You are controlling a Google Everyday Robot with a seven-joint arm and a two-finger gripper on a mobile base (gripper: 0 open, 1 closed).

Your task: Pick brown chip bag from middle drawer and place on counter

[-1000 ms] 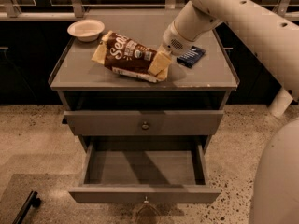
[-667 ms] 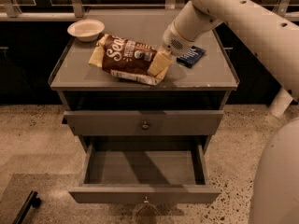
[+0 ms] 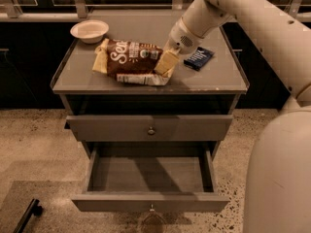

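Note:
The brown chip bag lies across the middle of the counter, white script facing up. Its pale yellow right end tips up into my gripper, which reaches down from the upper right and is shut on that end. The bag's end hides the fingertips. The middle drawer is pulled fully open below, and nothing lies inside it.
A cream bowl sits at the counter's back left corner. A small dark-blue packet lies just right of my gripper. The drawer above is closed. My white body fills the right side. A black object lies on the floor at lower left.
The bag has shifted slightly left and down and now lies flatter on the counter, with my gripper still at its right end. The drawers have not moved.

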